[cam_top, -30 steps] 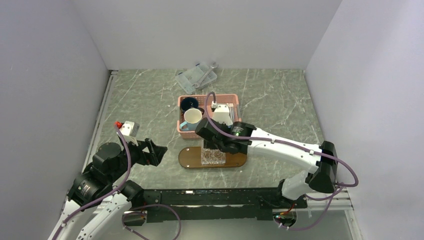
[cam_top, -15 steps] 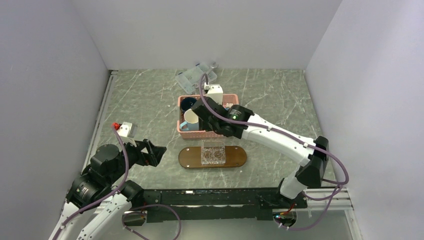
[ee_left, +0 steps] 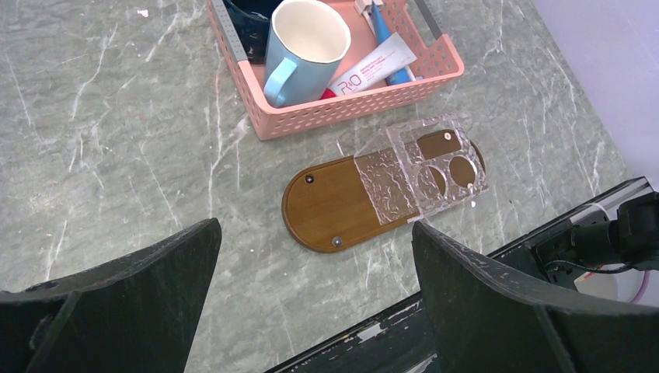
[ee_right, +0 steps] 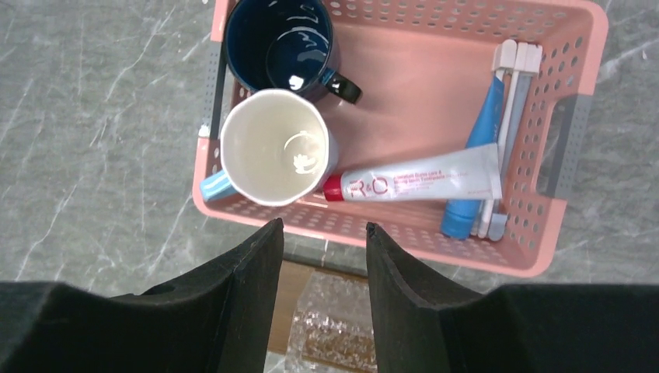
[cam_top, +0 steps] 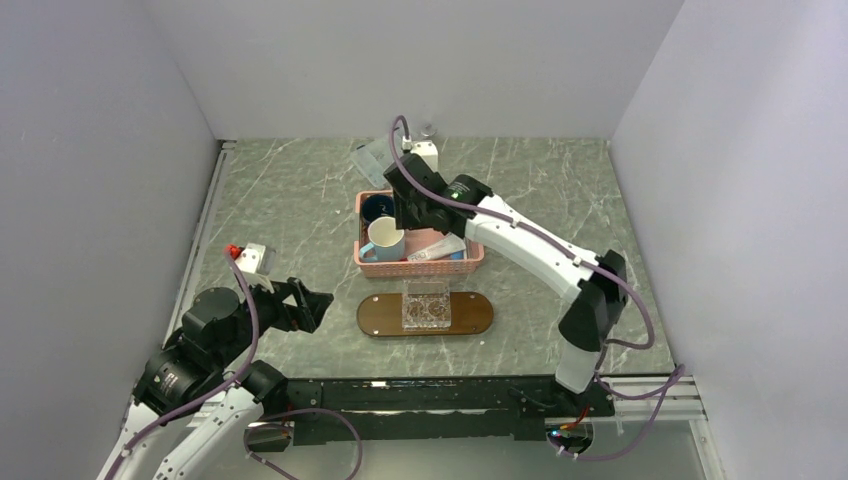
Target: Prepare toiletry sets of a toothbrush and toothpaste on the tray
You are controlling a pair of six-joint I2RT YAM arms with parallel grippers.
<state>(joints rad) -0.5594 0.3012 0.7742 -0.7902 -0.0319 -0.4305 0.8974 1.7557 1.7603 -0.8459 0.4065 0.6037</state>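
- On the grey-green marbled tabletop [cam_top: 280, 200], close to the arm bases: the tray [cam_top: 378, 318], a dark-brown oval board lying flat with its long axis left to right.
- Standing on the tray: a clear textured holder [ee_left: 420, 175] with round holes along one side.
- Just beyond the tray and not touching it: a pink slotted basket [cam_top: 415, 268].
- In the basket's left end: a pale-blue mug [ee_right: 272, 144], upright and cream inside, at the near corner; a dark-blue mug [ee_right: 284, 43] right behind it at the far corner.
- Flat on the basket floor: the toothpaste [ee_right: 420, 183], a whitish tube with a red cap. Cap end beside the pale-blue mug, other end lying across a blue tube [ee_right: 466, 210].
- Along the basket's right end, side by side and running far to near: the blue tube and the white toothbrushes [ee_right: 514, 109].
- Above the basket, pointing down: right end effector [ee_right: 322, 229], released, fingers partway apart with nothing between them.
- Above bare tabletop to the left of the tray: left end effector [cam_top: 305, 305], released, fingers spread wide and empty.
- At the far edge of the tabletop: a clear plastic box [cam_top: 372, 158], partly hidden behind the right arm.
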